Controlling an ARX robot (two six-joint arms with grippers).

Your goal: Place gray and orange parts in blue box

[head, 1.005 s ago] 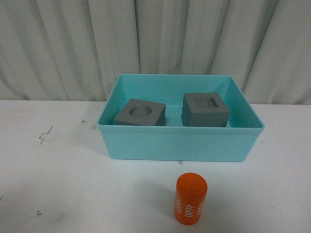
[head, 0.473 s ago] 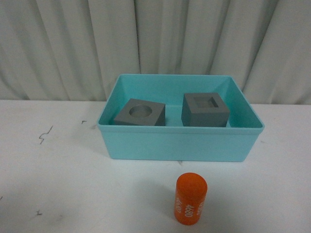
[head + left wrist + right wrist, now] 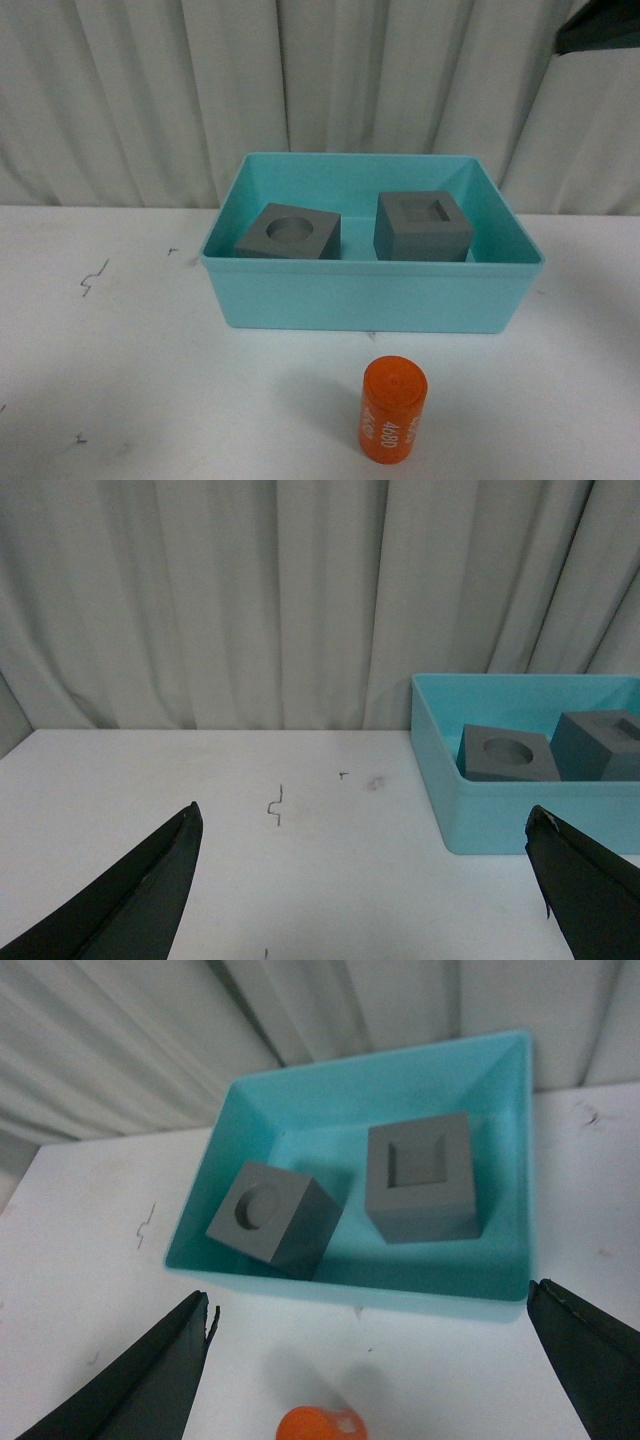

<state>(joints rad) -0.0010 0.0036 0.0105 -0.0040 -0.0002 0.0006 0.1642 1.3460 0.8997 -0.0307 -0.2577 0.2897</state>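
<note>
Two gray cubes lie inside the blue box [image 3: 370, 266]: the one with a round recess [image 3: 290, 232] on the left, the one with a square recess [image 3: 422, 226] on the right. The orange cylinder [image 3: 392, 410] with white digits stands upright on the white table in front of the box. My right gripper [image 3: 370, 1300] hangs open high up, pointing toward the box, holding nothing, with the orange cylinder [image 3: 322, 1425] at the picture's edge. Both cubes [image 3: 272, 1218] [image 3: 420, 1175] show there. My left gripper [image 3: 362, 818] is open over bare table, left of the box [image 3: 440, 780].
A pleated white curtain [image 3: 320, 80] closes the back of the white table [image 3: 120, 350]. Small dark marks [image 3: 277, 805] dot the tabletop left of the box. A dark piece of an arm [image 3: 600, 25] shows at the top right corner of the front view.
A dark piece of an arm has come into the top right corner of the front view. The box, cubes and cylinder have not moved.
</note>
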